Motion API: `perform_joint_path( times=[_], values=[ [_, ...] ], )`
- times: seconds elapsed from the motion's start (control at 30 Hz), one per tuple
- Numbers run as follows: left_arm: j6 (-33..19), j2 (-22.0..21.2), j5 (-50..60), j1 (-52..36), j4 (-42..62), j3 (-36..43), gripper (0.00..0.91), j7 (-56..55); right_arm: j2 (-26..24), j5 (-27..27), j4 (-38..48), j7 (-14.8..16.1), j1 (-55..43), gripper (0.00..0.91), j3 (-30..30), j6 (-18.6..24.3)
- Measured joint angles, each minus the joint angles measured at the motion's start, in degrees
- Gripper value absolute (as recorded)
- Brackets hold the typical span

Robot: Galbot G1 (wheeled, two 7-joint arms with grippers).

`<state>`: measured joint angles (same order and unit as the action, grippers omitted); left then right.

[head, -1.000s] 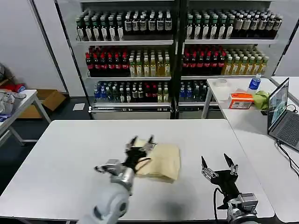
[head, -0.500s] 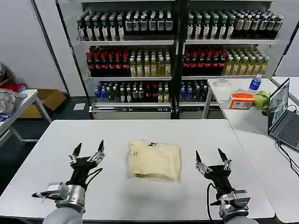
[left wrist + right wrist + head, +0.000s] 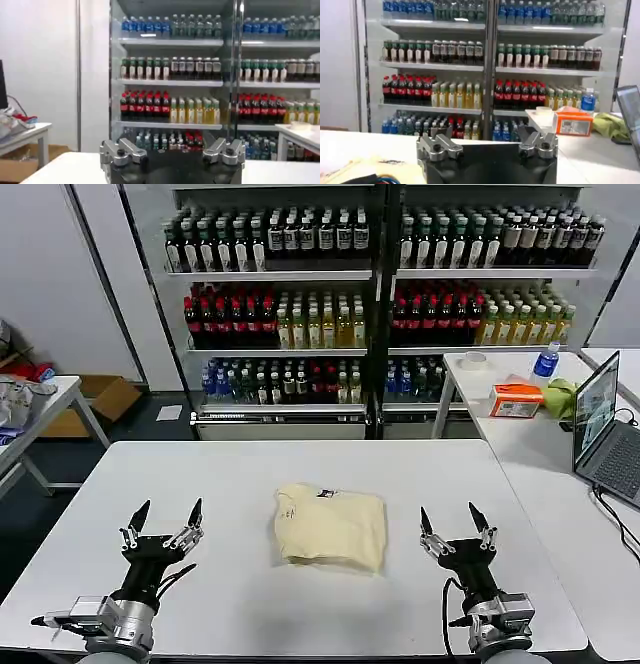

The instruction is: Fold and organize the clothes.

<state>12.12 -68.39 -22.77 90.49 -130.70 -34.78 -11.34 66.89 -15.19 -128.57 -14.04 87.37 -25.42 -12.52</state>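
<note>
Both grippers, left (image 3: 161,520) and right (image 3: 455,525), jaws spread, flank the seemingly folded T-shirt (image 3: 332,527).

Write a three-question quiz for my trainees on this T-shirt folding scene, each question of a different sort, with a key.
1. True or false: the left tool is gripping the T-shirt.
2. Multiple choice: where does the T-shirt lie? A) draped over the laptop B) folded on the white table, between the two tools C) on the bottle shelves
3. Fill in the blank: the right tool has its fingers ____ and points forward, beside the shirt.

Key: 1 false, since both tools stand open and apart from the shirt; 2 B; 3 open.
</note>
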Motion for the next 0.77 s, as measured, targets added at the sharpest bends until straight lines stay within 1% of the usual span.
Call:
perform_joint_path(
  times=[0.3, 0.77],
  values=[
    [1.2, 2.1, -0.4, 1.9, -1.6, -2.7, 0.907, 2.5, -0.6, 0.8, -0.9, 0.6, 0.5, 0.907, -0.3, -1.0],
    [2.5, 3.5, -1.0, 3.3, -2.7, -5.0, 0.907, 4.4, -1.3, 1.3, -1.3, 1.0, 0.3, 0.907, -0.3, -1.7]
  ],
)
